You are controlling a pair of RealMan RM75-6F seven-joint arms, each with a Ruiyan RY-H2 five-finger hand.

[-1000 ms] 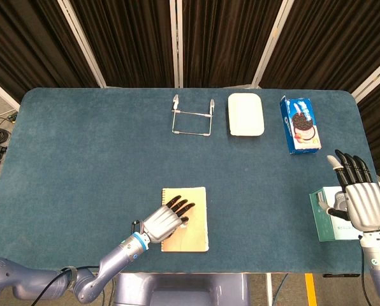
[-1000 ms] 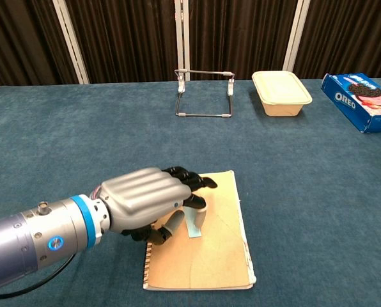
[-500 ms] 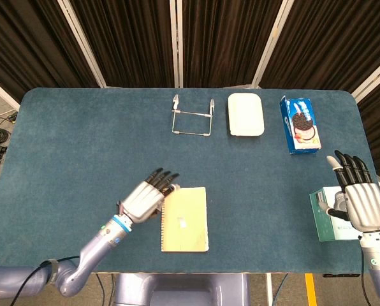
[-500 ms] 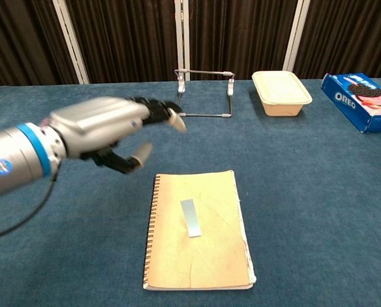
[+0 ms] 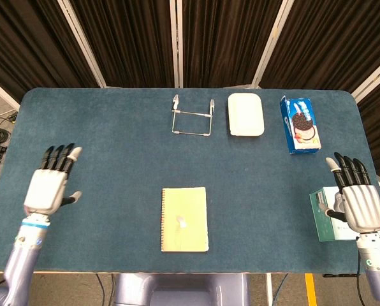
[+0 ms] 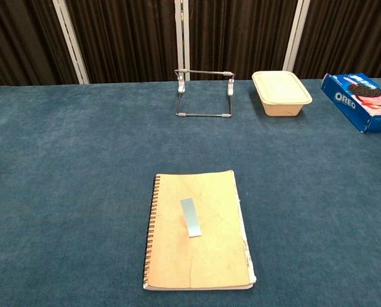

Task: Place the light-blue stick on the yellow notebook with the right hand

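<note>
Left hand [image 5: 48,187] and right hand [image 5: 354,199] hover apart at opposite sides, palms down, fingers spread, holding nothing.

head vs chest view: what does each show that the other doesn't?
Head only: left hand and right hand, both open with fingers spread, and a teal box under the right hand.
Chest only: clear detail, with the light-blue stick plainly lying on the yellow notebook.
Both: notebook, wire stand, cream container, Oreo box, blue table.
</note>
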